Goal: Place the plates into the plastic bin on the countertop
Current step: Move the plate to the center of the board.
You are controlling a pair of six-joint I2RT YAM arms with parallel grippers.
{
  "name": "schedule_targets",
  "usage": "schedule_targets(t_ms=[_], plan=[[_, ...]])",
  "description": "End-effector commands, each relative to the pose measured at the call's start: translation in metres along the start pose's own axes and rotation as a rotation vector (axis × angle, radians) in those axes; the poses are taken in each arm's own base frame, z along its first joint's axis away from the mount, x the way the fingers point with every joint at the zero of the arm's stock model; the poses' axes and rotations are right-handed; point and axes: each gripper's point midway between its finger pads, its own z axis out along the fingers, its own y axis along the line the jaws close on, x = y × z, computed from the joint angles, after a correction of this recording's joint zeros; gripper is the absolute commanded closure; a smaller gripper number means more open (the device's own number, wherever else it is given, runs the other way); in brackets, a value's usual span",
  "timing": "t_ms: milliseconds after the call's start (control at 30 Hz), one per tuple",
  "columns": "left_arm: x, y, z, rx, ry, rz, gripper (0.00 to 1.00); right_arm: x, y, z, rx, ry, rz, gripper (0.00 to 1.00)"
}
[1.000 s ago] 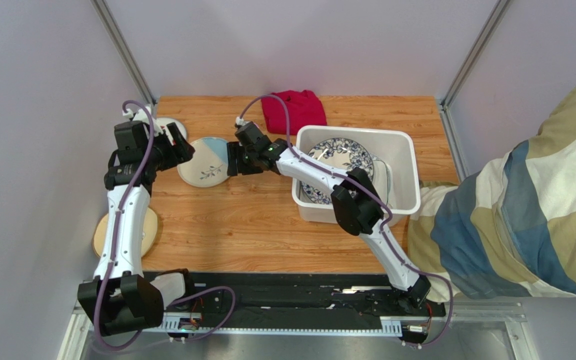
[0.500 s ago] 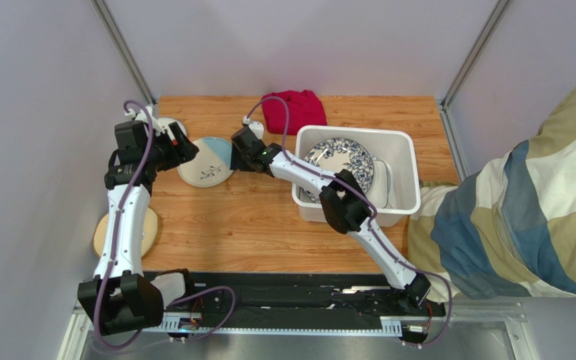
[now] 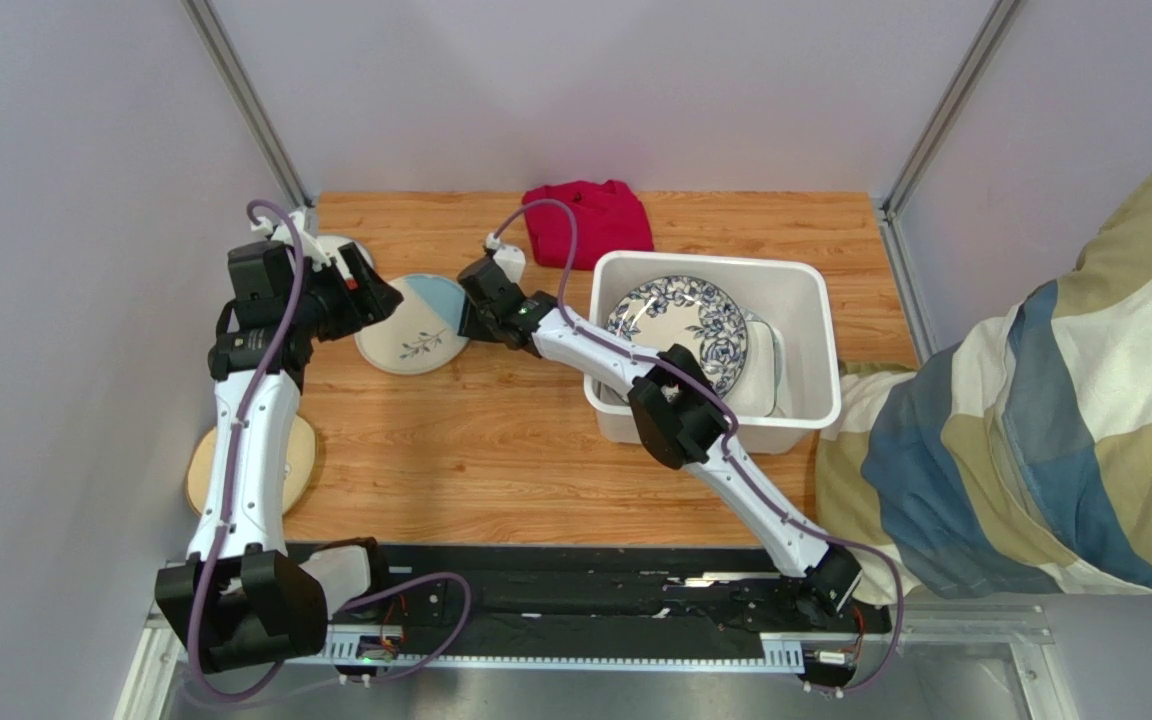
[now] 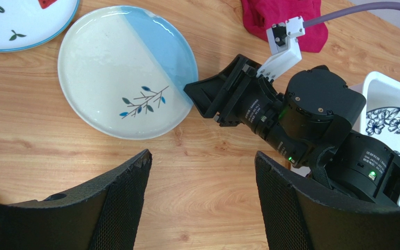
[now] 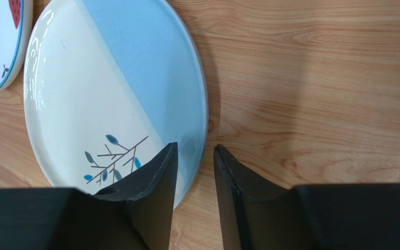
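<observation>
Cream-and-blue plate [image 5: 113,99]: round, glossy glaze, split diagonally into cream and pale blue, with a thin leaf sprig on the cream half. It lies flat on the wood-grain countertop [image 3: 492,450], left of the white plastic bin [image 3: 823,323]. My right gripper [image 5: 194,156] straddles its blue-side rim, jaws narrowly apart; I cannot tell if they touch it. My left gripper [image 4: 202,172] hangs wide open and empty.

Watermelon-print white round plate [image 4: 24,23]: cropped by the frame edge in both wrist views. Blue floral round plate [image 3: 695,308] in the white plastic bin [image 3: 702,261]: partly covered by the right arm [image 3: 672,420]. Folded red cloth [image 4: 283,18]: cropped at the left wrist view's top.
</observation>
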Motion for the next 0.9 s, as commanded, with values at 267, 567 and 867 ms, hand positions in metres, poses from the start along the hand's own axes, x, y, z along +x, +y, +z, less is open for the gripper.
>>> schedule_targets(t_ms=[267, 567, 867], plan=[[-0.014, -0.016, -0.009, 0.062, -0.059, 0.011, 0.22, 0.001, -0.021, -0.008, 0.117, -0.002, -0.128, 0.9], [-0.013, -0.015, -0.009, 0.061, -0.061, 0.016, 0.22, -0.003, -0.043, -0.026, 0.223, -0.001, -0.204, 1.0], [-0.013, -0.014, -0.01, 0.053, -0.062, 0.016, 0.22, -0.004, -0.076, -0.067, 0.304, 0.036, -0.289, 1.0]])
